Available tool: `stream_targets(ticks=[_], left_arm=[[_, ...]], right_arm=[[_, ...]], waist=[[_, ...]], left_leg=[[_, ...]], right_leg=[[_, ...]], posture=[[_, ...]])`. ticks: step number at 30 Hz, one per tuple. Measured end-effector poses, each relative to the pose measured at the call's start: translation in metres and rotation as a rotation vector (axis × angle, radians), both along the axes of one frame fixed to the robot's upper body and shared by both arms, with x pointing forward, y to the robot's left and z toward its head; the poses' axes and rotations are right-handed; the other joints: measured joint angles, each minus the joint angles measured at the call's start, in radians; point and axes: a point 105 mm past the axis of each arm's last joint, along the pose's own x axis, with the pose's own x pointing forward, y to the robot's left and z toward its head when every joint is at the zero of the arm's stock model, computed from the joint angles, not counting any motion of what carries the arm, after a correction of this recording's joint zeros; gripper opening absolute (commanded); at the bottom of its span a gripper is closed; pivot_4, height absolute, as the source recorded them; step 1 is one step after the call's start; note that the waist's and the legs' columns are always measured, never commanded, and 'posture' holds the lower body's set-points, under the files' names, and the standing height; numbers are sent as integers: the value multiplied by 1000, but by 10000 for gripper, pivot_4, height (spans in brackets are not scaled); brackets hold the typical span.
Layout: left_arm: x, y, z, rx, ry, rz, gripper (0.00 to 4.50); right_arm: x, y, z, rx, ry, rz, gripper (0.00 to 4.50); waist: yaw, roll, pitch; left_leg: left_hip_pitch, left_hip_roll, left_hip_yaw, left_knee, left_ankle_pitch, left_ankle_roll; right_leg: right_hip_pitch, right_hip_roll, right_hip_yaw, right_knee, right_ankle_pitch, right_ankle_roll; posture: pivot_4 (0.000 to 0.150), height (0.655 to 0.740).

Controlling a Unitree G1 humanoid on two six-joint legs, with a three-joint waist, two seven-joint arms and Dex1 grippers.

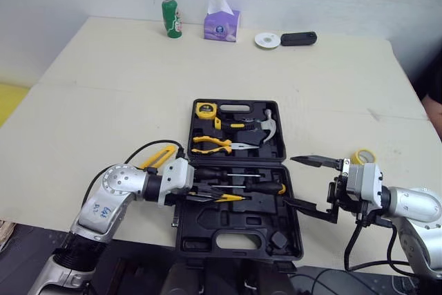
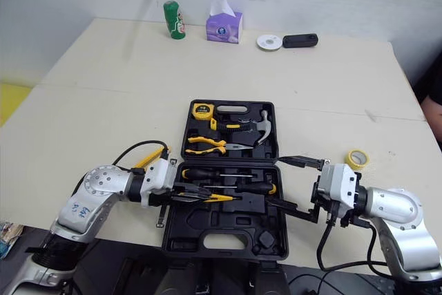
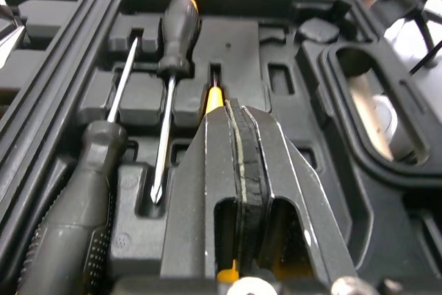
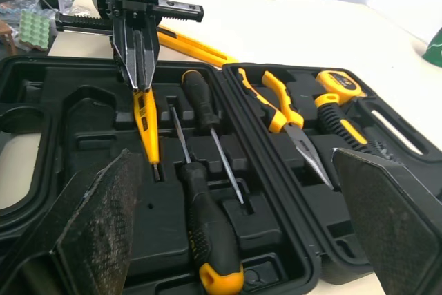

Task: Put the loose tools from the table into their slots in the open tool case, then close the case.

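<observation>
Two screwdrivers slotted, a third tool under the shut left gripper

One pale table [image 1: 138,88] carries one black moulded plastic tool case [image 1: 207,229], lying open near the front edge. Its far half holds one hammer [image 1: 266,126], one pair of long-nosed pliers [image 1: 210,144] with yellow handles and one yellow tape measure [image 1: 206,109]. Its near half holds two screwdrivers [image 4: 207,240] with ribbed black handles, laid side by side and pointing opposite ways. Beside them lies one slim yellow tester [image 4: 146,126] along a groove. The left gripper [image 4: 138,74] is shut tight over the tester's rear end. The right gripper [image 1: 307,183] hangs at the case's right edge, fingers spread wide and holding nothing. Two things lie loose beside the case: one flat yellow cutter [image 1: 159,157] left of the case and one yellow tape roll [image 1: 364,155] to its right.
</observation>
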Motion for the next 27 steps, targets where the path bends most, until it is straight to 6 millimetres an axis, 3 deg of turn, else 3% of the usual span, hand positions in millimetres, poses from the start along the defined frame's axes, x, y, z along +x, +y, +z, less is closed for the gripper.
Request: stream_targets(ticks=[19,27], left_arm=[[10,2,-13,95,45,61,249],[12,-2,-18,146,66,78,249]], right_arm=[[2,0,2,5,-11,-8,45000],[3,1,4,5,-21,-9,45000]], waist=[[0,2,-1],[3,12,-8]], left_leg=[[1,0,0,0,0,0],[3,0,0,0,-1,1]], right_leg=[[1,0,0,0,0,0],[3,-1,0,-1,0,1]], posture=[[1500,7400],[1500,7400]])
